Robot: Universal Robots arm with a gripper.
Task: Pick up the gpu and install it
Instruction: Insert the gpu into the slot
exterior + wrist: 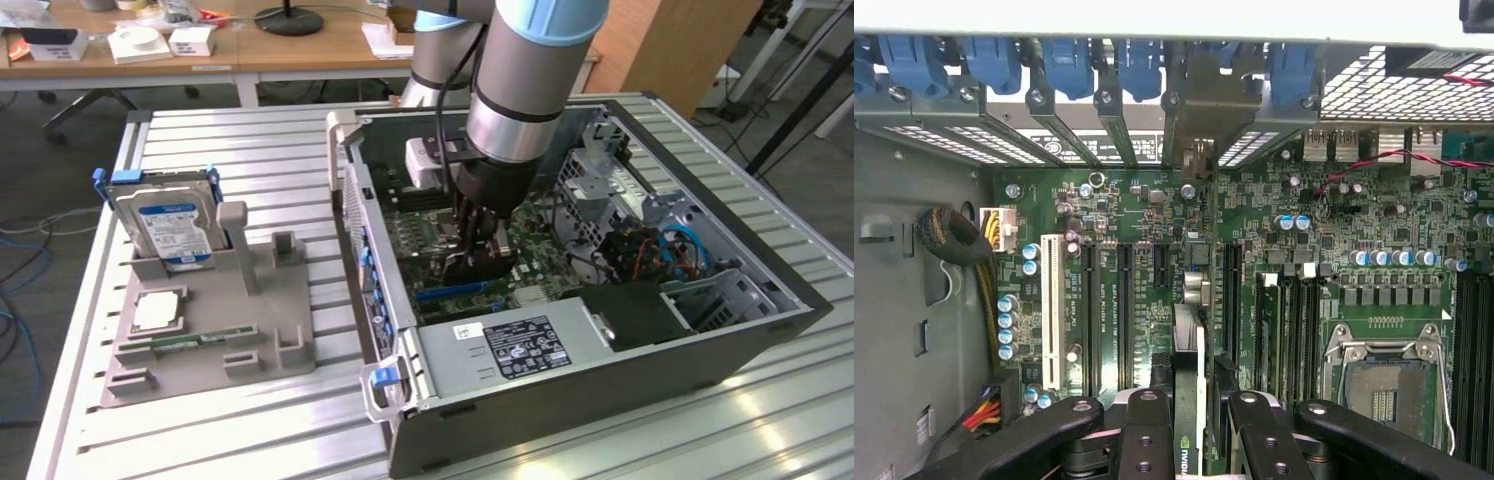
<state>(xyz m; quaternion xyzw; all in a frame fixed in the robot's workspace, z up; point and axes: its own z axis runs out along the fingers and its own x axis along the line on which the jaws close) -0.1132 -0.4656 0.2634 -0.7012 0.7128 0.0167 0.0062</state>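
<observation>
Presently: gripper (1199,405) sits inside the case (727,350), clenched on the gpu (1190,445), one finger (1149,425) on each side of the card. Gpu is held upright and edge-on, just above the motherboard (1334,230), over the long slots (1124,310). Cannot tell whether its edge touches a slot.

Exterior view, clock face centred on the gripper:
- Power supply (527,345) at six o'clock, near.
- Grey holder (267,340) at nine o'clock, well apart, outside the case. Hard drive (167,225) stands upright in it, CPU (158,310) lies flat in it.
- Desk (334,55) at eleven o'clock, farthest.
</observation>
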